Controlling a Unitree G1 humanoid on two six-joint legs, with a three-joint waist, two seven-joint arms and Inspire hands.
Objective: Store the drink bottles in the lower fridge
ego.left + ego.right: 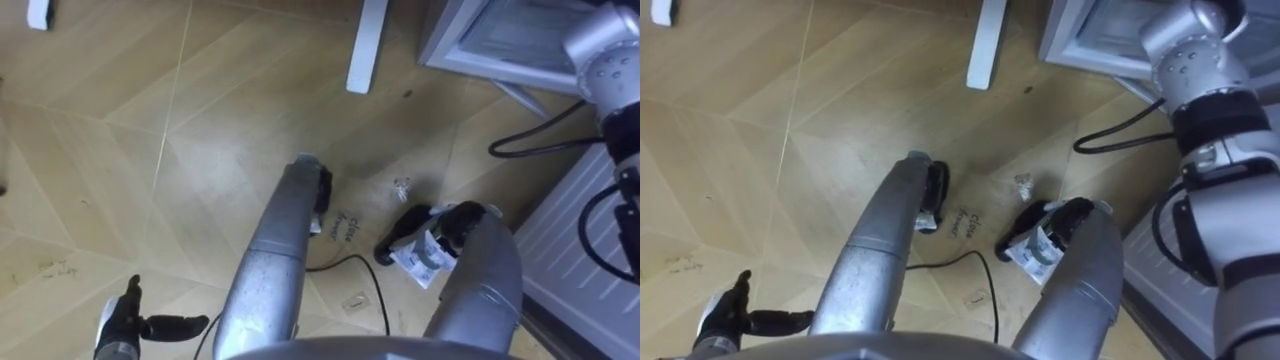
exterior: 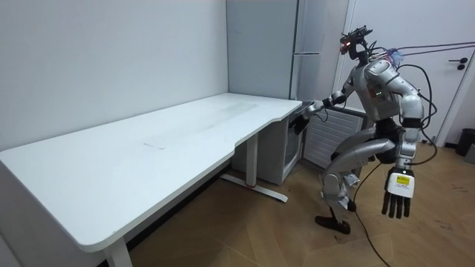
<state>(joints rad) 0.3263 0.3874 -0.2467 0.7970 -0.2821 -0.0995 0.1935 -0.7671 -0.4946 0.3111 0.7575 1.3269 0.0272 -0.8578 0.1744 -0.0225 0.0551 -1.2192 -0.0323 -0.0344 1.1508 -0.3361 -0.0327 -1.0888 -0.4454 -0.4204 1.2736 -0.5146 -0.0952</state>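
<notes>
Room view: nearest, the left hand (image 2: pixel 397 196) is hung low beside the bent legs, fingers straight and relaxed. The robot is seen crouched on the wooden floor (image 2: pixel 245 230) off the far end of the white desk (image 2: pixel 148 148). Farther on, the right hand (image 2: pixel 298 120) is stretched toward the lower fridge (image 2: pixel 278 154) by the desk's far corner; its state cannot be told.

lower fridge (image 2: pixel 276 152) | pale grey | upright | door swung open
</notes>
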